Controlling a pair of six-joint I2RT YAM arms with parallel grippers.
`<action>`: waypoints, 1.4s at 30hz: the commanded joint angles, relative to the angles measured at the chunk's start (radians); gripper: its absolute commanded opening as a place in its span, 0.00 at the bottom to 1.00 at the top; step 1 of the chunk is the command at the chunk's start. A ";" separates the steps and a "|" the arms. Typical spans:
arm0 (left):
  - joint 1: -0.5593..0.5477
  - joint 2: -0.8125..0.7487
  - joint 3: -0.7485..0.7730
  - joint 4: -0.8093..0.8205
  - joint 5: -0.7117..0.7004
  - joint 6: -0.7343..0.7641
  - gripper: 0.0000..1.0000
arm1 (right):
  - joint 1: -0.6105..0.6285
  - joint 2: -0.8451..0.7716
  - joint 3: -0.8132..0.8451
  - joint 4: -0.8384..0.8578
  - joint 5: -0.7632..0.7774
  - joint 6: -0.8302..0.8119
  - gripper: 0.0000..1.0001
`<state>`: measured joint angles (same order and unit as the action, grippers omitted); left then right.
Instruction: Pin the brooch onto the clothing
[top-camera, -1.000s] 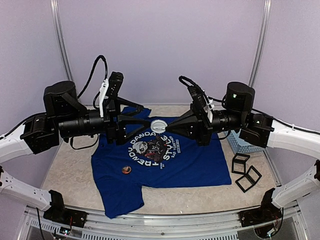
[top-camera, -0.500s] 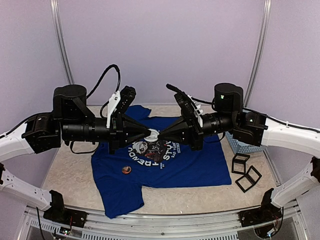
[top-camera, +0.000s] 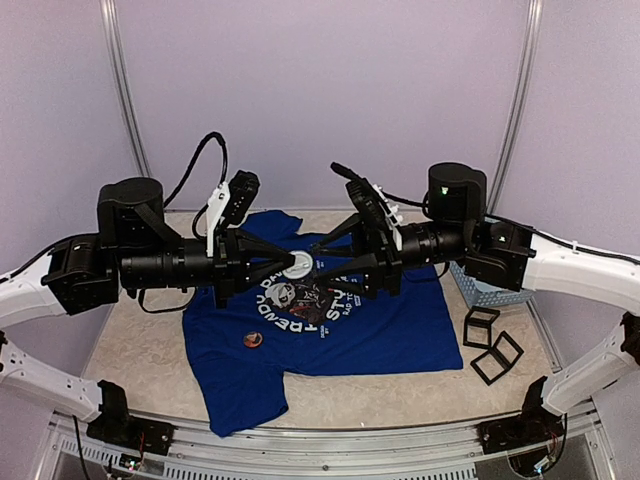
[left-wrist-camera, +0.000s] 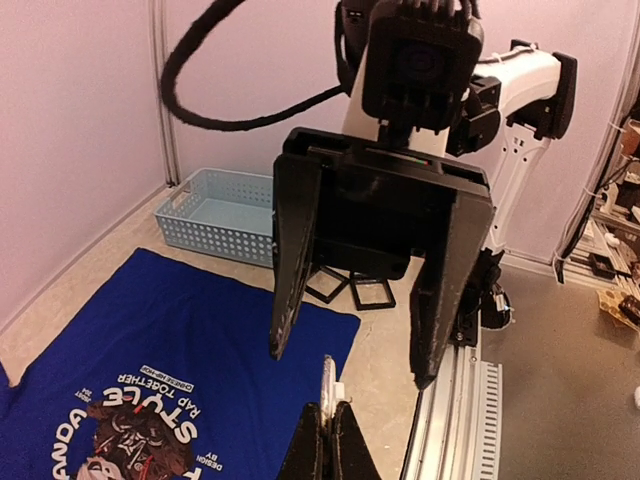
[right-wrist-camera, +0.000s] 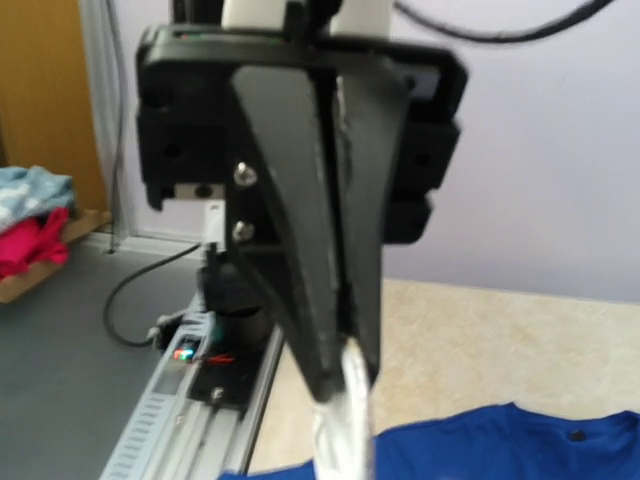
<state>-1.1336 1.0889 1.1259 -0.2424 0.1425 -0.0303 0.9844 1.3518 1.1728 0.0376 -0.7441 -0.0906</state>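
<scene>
Two-handed handover, by the look of it, at frame centre: pinches the white brooch (top-camera: 297, 266) edge-on in the closed left gripper (left-wrist-camera: 326, 430), holds the right gripper (top-camera: 322, 263) parted, off it. Keeps both above the blue shirt (top-camera: 380, 330), flat, print up, ready for pinning.

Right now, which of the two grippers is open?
The right gripper: its jaws stand apart, while the left gripper is shut on a white disc.

- Light-blue plastic basket (top-camera: 485, 290) at the right rear of the desk (top-camera: 140, 345).
- Two black square frames (top-camera: 468, 330) side by side, just in front of the basket.
- Red and blue cloths (right-wrist-camera: 30, 225) heaped off the desk, blurred.
</scene>
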 joint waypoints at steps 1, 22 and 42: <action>-0.001 -0.075 -0.104 0.220 -0.091 -0.087 0.00 | 0.010 -0.064 -0.063 0.163 0.128 0.036 0.62; -0.002 -0.147 -0.354 0.760 -0.118 -0.167 0.00 | 0.035 0.079 -0.115 0.665 0.111 0.436 0.60; -0.004 -0.119 -0.338 0.738 -0.108 -0.162 0.00 | 0.061 0.134 -0.040 0.619 0.082 0.416 0.11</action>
<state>-1.1332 0.9565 0.7647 0.4858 0.0212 -0.1947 1.0344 1.4757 1.0939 0.6521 -0.6498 0.3187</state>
